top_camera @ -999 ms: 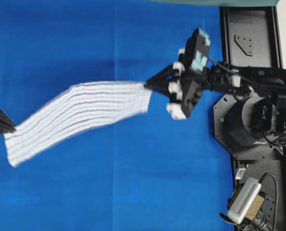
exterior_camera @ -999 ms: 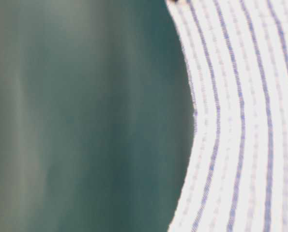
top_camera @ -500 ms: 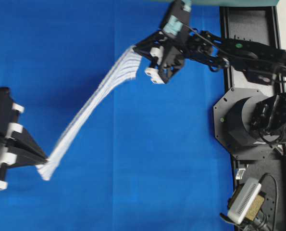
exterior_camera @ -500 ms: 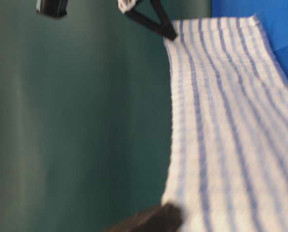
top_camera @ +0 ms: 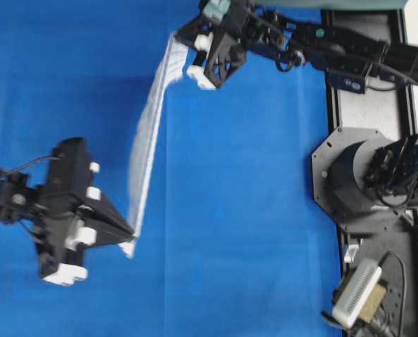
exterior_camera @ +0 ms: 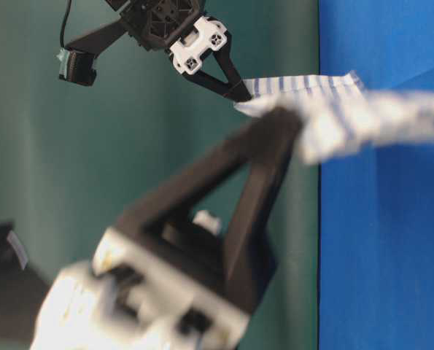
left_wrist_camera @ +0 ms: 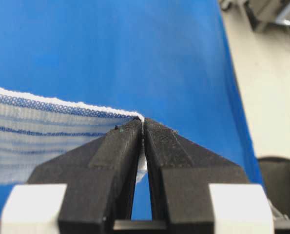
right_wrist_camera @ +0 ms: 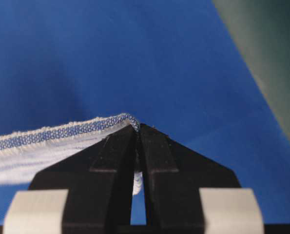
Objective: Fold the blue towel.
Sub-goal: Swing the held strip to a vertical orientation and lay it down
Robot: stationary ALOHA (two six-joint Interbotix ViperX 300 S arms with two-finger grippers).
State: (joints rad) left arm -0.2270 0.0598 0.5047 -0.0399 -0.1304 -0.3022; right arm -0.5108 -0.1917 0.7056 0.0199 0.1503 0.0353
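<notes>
Above a counter (top_camera: 251, 210) draped in bright blue, the white, blue-striped towel (top_camera: 149, 137) hangs stretched in the air between 2 arms, seen nearly edge-on from overhead. The left end effector (top_camera: 128, 237) pinches one corner; the right end effector (top_camera: 179, 35) pinches the corner at the far end. Folding it cleanly likely calls for keeping the cloth taut and both corners level while lowering it.

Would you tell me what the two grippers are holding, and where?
Left gripper and right gripper each pinch a corner of the white, blue-striped woven towel.
</notes>
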